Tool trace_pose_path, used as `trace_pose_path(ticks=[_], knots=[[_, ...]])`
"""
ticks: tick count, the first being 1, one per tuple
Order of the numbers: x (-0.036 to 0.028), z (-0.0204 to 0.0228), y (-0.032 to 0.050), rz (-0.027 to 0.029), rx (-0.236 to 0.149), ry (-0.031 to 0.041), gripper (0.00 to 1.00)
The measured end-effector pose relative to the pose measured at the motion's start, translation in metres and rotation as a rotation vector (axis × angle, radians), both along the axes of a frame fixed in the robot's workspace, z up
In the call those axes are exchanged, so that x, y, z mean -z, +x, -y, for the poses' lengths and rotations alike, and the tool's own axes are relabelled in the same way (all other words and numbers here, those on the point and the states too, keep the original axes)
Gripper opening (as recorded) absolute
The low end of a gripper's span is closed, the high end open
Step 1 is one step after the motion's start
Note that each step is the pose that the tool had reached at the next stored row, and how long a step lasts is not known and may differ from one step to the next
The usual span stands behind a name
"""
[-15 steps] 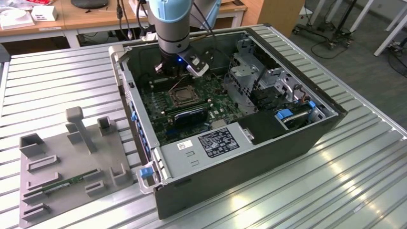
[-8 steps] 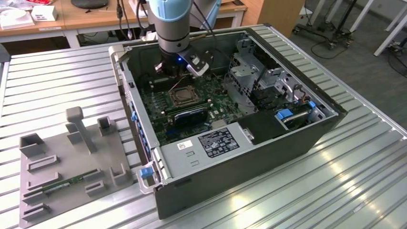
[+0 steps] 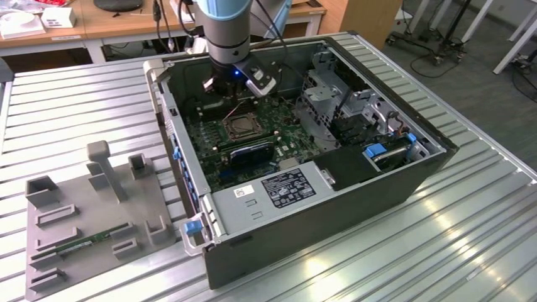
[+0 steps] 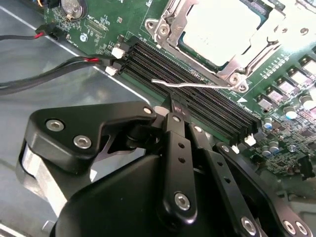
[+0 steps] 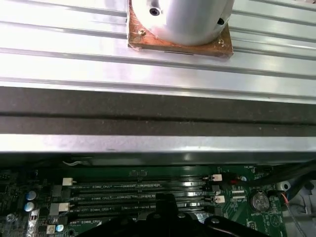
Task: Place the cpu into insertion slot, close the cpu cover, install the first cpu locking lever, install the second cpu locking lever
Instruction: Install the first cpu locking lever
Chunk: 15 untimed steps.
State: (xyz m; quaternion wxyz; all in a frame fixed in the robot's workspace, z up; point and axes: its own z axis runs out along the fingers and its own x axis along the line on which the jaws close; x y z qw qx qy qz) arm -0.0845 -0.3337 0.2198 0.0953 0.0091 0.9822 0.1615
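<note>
On the ribbed metal table [image 3: 75, 107], the pincer [image 4: 172, 109], pressed together, should catch the locking lever [image 4: 190, 84] just ahead squarely.

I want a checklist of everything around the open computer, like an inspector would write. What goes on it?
Surface: ribbed silvery metal table, grey slotted fixture tray on it.
Job's things: silvery-tan square cpu sits in the socket, silvery metal cover frame around it; thin wire lever lies across the black memory slots.
Clutter: small green card on the tray.
Grippers: black tool sits just by the lever.
Cables: black and red wires.
Surroundings: wooden desks.
</note>
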Motion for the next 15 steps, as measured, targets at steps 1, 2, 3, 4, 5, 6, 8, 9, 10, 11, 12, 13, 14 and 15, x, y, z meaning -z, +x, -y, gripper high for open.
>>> trace_pose_path(ticks=[1, 2, 3, 4, 5, 6, 8, 9, 10, 11, 12, 13, 14, 15], knots=[[-0.0001, 0.0008, -0.0003, 0.0002, 0.000, 0.0000, 0.11], [-0.0002, 0.0019, -0.0007, 0.0005, 0.000, 0.0000, 0.11], [-0.0002, 0.0031, -0.0012, 0.0009, 0.000, -0.0001, 0.11], [-0.0002, 0.0046, -0.0017, 0.0012, 0.000, -0.0002, 0.11], [-0.0002, 0.0063, -0.0022, 0.0016, 0.000, -0.0001, 0.11], [-0.0002, 0.0081, -0.0026, 0.0018, 0.000, 0.0000, 0.11], [-0.0002, 0.0110, -0.0030, 0.0018, 0.000, -0.0001, 0.11], [-0.0002, 0.0118, -0.0031, 0.0018, 0.000, -0.0001, 0.11], [-0.0002, 0.0126, -0.0031, 0.0018, 0.000, -0.0001, 0.11], [-0.0002, 0.0131, -0.0032, 0.0017, 0.000, -0.0002, 0.11], [-0.0001, 0.0131, -0.0034, 0.0018, 0.000, -0.0002, 0.11], [0.0004, 0.0131, -0.0036, 0.0019, 0.000, 0.0001, 0.11], [0.0008, 0.0131, -0.0040, 0.0020, 0.000, 0.0002, 0.11], [0.0013, 0.0131, -0.0043, 0.0021, 0.000, 0.0010, 0.11]])
